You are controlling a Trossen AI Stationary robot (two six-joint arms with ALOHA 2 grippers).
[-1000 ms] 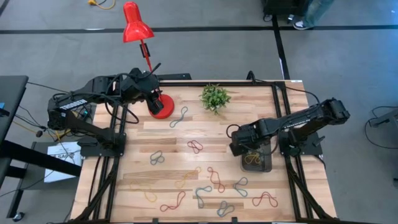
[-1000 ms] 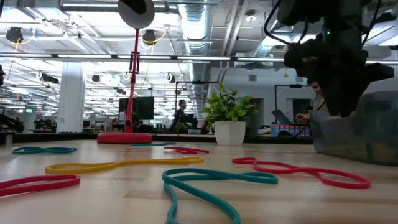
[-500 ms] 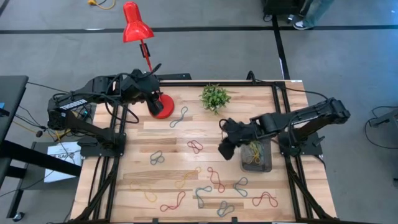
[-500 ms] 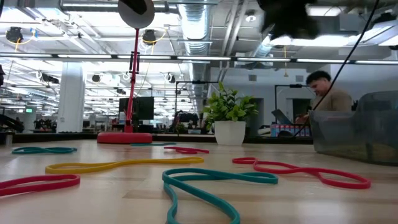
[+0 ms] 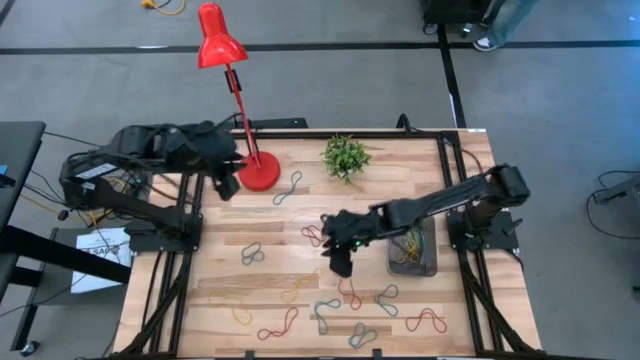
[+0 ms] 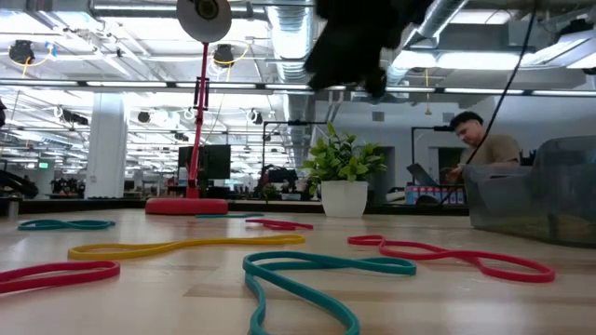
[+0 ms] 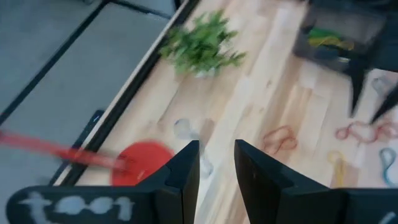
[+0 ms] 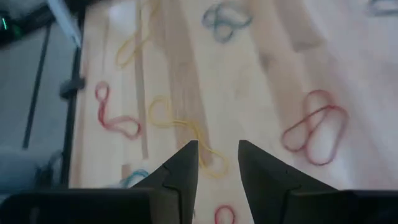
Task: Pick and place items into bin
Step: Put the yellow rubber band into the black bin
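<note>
Several thin twisted loops lie flat on the wooden table: a red one (image 5: 314,236), a yellow one (image 5: 300,285), a grey-blue one (image 5: 288,188), and more toward the near edge. The dark see-through bin (image 5: 412,250) stands near the right edge with yellow and green loops inside. My right gripper (image 5: 340,265) hangs open above the table's middle, left of the bin. Below it are a red loop (image 8: 314,127) and a yellow loop (image 8: 180,127). My left gripper (image 5: 225,188) is open, in the air beside the lamp's base.
A red desk lamp stands with its round base (image 5: 260,172) at the far left of the table. A small green plant (image 5: 346,156) stands at the far edge. In the low view a person (image 6: 480,149) sits in the room beyond the table.
My right gripper has risen out from over the bin and swung toward the table's left, ending above the loops at the middle. My left gripper has drawn back from the lamp's base toward the left and near edges. The loops and the bin have stayed put.
</note>
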